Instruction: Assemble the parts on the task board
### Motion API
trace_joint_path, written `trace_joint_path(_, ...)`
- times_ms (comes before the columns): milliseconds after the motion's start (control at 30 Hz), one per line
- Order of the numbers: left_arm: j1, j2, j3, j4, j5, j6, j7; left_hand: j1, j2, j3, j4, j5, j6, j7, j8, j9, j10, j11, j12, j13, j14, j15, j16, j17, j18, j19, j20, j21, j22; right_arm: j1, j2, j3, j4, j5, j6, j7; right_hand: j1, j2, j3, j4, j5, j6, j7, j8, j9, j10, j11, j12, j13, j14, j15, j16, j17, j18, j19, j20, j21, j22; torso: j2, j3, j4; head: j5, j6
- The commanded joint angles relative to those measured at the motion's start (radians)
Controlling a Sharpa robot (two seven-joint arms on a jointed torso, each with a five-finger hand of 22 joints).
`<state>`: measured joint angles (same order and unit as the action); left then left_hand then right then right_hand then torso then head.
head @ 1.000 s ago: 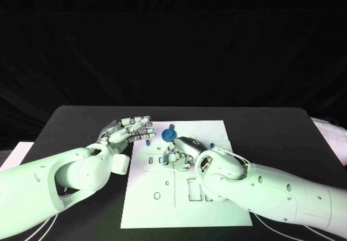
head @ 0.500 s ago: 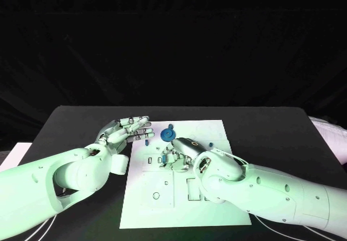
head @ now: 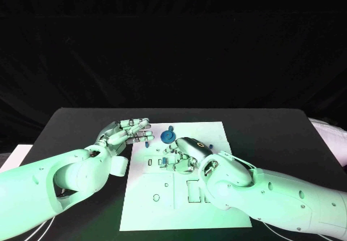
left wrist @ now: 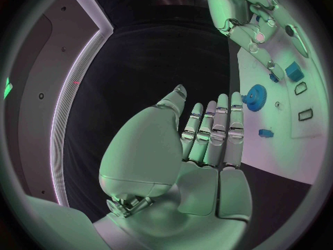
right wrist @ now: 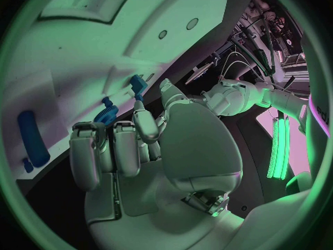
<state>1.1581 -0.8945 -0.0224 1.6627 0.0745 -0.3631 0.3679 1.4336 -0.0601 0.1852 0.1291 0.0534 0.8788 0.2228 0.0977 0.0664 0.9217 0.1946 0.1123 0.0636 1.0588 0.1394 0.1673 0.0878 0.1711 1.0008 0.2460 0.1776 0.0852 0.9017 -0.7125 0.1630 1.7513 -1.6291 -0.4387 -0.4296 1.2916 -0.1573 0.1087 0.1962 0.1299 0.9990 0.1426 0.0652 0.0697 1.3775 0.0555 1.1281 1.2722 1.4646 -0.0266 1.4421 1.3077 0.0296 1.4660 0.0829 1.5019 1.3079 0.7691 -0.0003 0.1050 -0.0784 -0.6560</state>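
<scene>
The task board (head: 209,131) lies flat in the middle of the black table (head: 282,130), a white plate cut with small slots and round holes. A blue gear (head: 168,135) sits on the board's far part, just beside the left hand's fingertips; in the left wrist view the same gear (left wrist: 255,96) lies on the board (left wrist: 305,150) with a small blue block (left wrist: 266,132) near it and a larger blue block (left wrist: 294,70) further along. No writing can be read on the board or the arms.

The left hand (head: 130,131) hovers at the board's left edge, released, its fingers (left wrist: 215,133) straight, side by side and holding nothing.

The right hand (head: 182,153) is low over the middle of the board, fingers curled down. In the right wrist view its fingers (right wrist: 104,153) bend toward the board (right wrist: 90,50), and a small blue part (right wrist: 136,85) stands just beyond the thumb tip; whether the hand grips it cannot be told. A long blue bar (right wrist: 31,138) lies well apart on the board.
</scene>
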Motion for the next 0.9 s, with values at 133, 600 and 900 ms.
trace_joint_path(133, 0.001, -0.002, 0.001, -0.021, -0.211, -0.004, -0.162, -0.023, 0.025, -0.001, -0.005, 0.005, 0.088, -0.024, 0.038, 0.015, 0.160, -0.059, 0.072, 0.027, 0.223, -0.072, 0.106, 0.067, 0.019, 0.187, -0.067, 0.106, 0.046, 0.026, -0.070, 0.016, 0.056, 0.184, 0.015, 0.193, 0.049, 0.003, -0.038, 0.040, 0.002, -0.036, 0.007, -0.001, -0.002, -0.013, 0.006, -0.005, -0.008, 0.063, 0.014, -0.009, 0.060, 0.011, -0.011, 0.014, -0.013, 0.099, -0.016, 0.0082, -0.0110, 0.012, -0.001)
trace_joint_path(600, 0.053, 0.024, 0.000, -0.032, -0.802, 0.194, -0.765, -0.185, 0.059, -0.228, 0.158, -0.002, 0.132, -0.104, 0.181, 0.058, 0.225, -0.153, 0.594, 0.442, 0.494, -0.168, 1.374, 1.434, -0.106, 0.461, -0.191, 1.122, 1.080, 0.153, -0.251, 0.025, -0.005, 0.607, 0.056, 0.324, 0.120, 0.056, -0.028, 0.030, 0.062, -0.028, 0.006, 0.011, 0.004, -0.024, 0.004, -0.010, -0.019, 0.061, 0.013, -0.019, 0.051, 0.014, -0.019, 0.014, -0.021, 0.087, -0.050, 0.0251, -0.0435, 0.047, -0.014)
trace_joint_path(900, 0.081, 0.080, -0.001, -0.077, -1.031, 0.311, -0.966, -0.276, 0.080, -0.363, 0.162, -0.009, 0.158, -0.150, 0.360, 0.168, 0.346, -0.199, 1.022, 0.891, 0.512, -0.204, 1.404, 1.483, -0.131, 0.499, -0.201, 1.274, 1.287, 0.163, -0.275, 0.026, -0.043, 0.620, 0.040, 0.330, 0.123, 0.059, -0.029, 0.028, 0.067, -0.022, 0.004, 0.013, 0.005, -0.023, 0.003, -0.009, -0.020, 0.061, 0.012, -0.020, 0.051, 0.014, -0.017, 0.013, -0.020, 0.088, -0.053, 0.0319, -0.0487, 0.060, -0.021)
